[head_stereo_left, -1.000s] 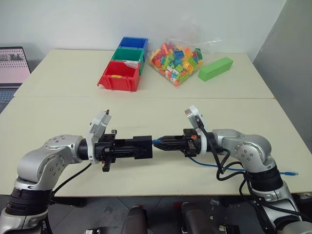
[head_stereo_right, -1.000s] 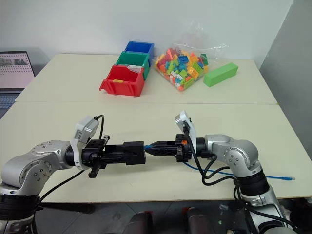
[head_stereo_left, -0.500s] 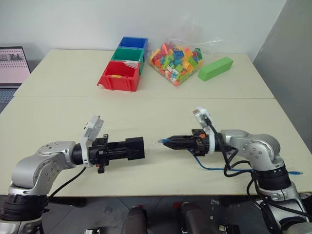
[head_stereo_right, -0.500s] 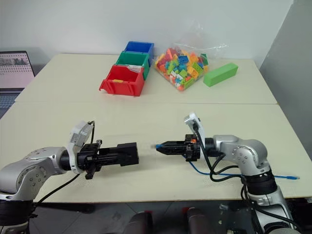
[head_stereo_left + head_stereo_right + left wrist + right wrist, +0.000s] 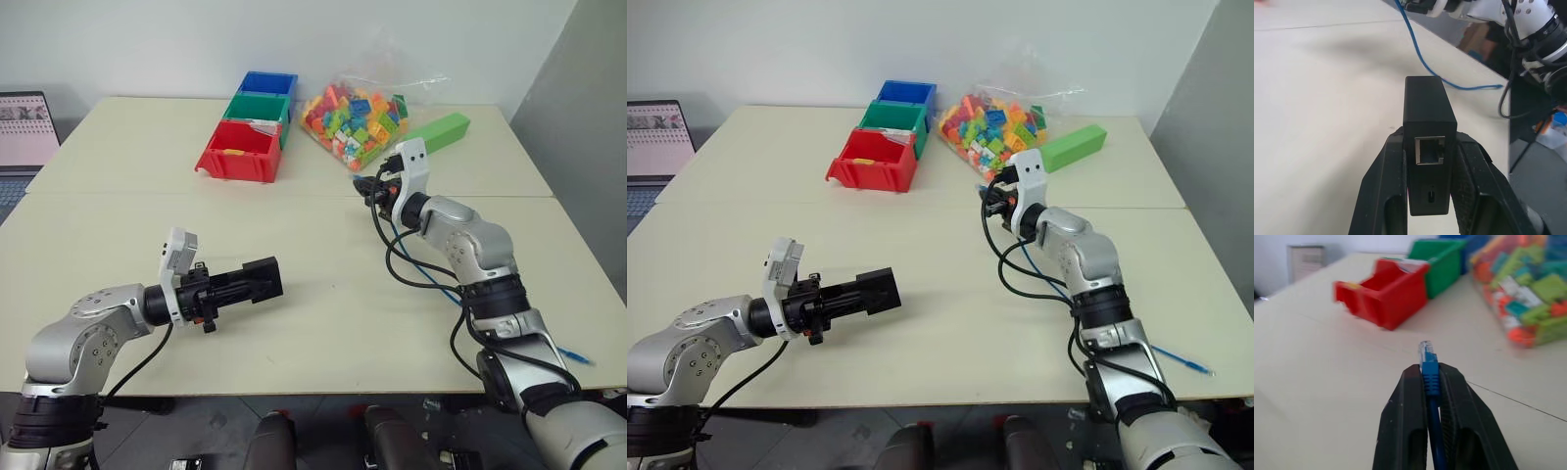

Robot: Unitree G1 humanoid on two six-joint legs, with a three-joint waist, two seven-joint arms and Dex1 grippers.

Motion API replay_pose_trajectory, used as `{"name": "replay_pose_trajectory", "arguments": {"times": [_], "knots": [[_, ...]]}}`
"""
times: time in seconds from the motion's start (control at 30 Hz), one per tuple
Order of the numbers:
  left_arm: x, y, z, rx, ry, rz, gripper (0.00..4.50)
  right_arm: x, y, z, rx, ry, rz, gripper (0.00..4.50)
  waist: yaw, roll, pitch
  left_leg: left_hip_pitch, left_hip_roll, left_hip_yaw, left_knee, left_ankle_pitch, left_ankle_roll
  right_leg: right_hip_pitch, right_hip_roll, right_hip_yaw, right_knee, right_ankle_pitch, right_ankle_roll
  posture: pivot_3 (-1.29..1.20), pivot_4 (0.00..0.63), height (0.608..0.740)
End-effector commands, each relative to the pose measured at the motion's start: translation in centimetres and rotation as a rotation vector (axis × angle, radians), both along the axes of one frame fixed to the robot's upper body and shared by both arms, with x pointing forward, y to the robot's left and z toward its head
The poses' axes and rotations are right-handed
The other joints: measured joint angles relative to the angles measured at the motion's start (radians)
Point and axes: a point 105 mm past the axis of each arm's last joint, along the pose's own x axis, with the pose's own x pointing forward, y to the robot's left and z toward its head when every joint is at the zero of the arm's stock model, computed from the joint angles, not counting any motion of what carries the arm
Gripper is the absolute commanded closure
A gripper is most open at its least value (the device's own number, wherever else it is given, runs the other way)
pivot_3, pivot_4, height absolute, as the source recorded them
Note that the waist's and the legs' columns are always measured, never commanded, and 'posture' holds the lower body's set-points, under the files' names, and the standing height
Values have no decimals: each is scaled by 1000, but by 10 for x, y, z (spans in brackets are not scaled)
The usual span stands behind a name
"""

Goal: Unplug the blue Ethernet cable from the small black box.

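From the head camera you see the left gripper [image 5: 257, 281] clamped on the small black box [image 5: 263, 279] above the table [image 5: 323, 323], with red, green and blue bins [image 5: 238, 152] and a bag of bricks [image 5: 355, 119] behind. Left wrist view: the box's port faces you empty. Right wrist view: the right gripper [image 5: 1429, 382] pinches the blue Ethernet cable [image 5: 1426, 363] (plug free).

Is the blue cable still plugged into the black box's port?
No, the small black box shows an empty port, and the blue Ethernet cable plug sits apart in the right gripper.

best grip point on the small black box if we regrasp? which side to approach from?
Grip the small black box across its two long flat sides, near the port end, as the left gripper does now. Approach from the port face, so the flat parallel sides sit between the fingers.
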Motion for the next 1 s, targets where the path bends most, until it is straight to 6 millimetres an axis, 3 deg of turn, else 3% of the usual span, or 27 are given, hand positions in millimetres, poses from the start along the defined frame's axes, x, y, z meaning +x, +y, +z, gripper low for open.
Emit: {"name": "replay_pose_trajectory", "arguments": {"times": [0.03,0.2,0.4,0.5,0.63,0.8,1.0], "knots": [[6,-6,11,32,-111,29,3715,22,-18,-16,-37,45,-165,4442,0,0,0,-1,0,0,0,0,0,0,0,0,-1,0,0,0,150,740],[10,-6,9,55,-160,75,3715,28,-18,-24,-45,60,-195,3206,-6,0,0,-1,1,0,-1,0,0,-1,0,0,-1,0,-1,0,150,740],[37,6,12,67,-249,270,3715,24,-12,-1,-10,-32,-116,1735,-6,0,0,-1,1,0,-1,0,0,-1,0,0,1,0,-1,0,150,740],[68,29,22,100,-360,509,3715,5,-3,18,-35,-132,29,1061,-3,1,1,-1,1,-1,0,0,0,-1,0,0,1,0,0,0,150,740],[97,66,33,153,-499,800,3716,-53,29,29,-97,-208,394,187,12,1,1,-2,1,-1,0,0,0,-1,0,-1,1,0,0,0,150,740],[111,79,21,181,-522,890,3716,-102,48,32,-161,-214,620,187,9,1,1,-2,0,0,0,0,0,-1,0,-3,1,1,0,0,150,740],[117,85,-16,209,-430,923,3716,-115,58,37,-169,-199,663,187,12,0,0,-2,0,-2,2,0,0,0,0,-6,3,1,0,0,150,740]]}}
